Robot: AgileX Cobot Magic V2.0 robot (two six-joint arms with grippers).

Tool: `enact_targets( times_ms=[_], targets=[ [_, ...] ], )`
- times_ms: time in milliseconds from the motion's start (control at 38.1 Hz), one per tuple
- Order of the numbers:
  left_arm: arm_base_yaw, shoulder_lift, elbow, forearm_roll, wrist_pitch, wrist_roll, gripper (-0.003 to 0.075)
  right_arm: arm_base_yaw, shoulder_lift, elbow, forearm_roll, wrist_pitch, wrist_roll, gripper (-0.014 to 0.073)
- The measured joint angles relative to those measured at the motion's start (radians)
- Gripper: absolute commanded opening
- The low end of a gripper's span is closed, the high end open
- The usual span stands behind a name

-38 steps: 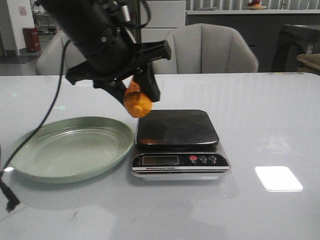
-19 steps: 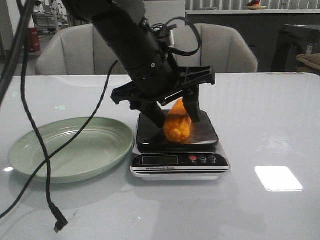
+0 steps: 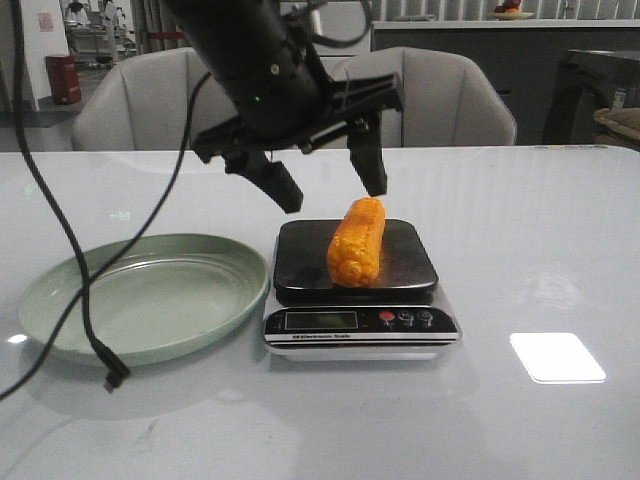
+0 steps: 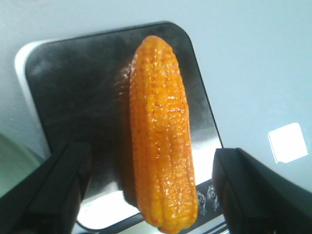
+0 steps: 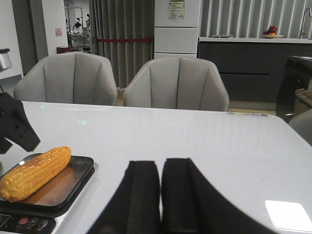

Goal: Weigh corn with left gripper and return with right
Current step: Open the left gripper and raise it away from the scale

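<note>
Corn lies on scale, left claw spread above; only right-wrist cam shows right claw clenched.

The white glossy table carries a pale green plate on the left and a small kitchen scale just beside it, the two nearly touching at the plate's right rim. The scale has a dark platform, a display and three buttons along its front edge. A loose black cable dangles from the left arm by the plate's near rim, and a bright patch of light lies right of the scale.
</note>
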Motion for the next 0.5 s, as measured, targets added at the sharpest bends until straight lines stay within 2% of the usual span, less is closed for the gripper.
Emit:
enact_targets(
  times_ms=[236, 499],
  targets=[
    [0.035, -0.14, 0.057, 0.1, 0.047, 0.0, 0.0556, 0.0, 0.0, 0.0, 0.0, 0.0, 0.0, 0.0186],
    [0.102, -0.391, 0.323, 0.138, -0.018, -0.002, 0.0556, 0.0, 0.0, 0.0, 0.0, 0.0, 0.0, 0.0186]
  ],
)
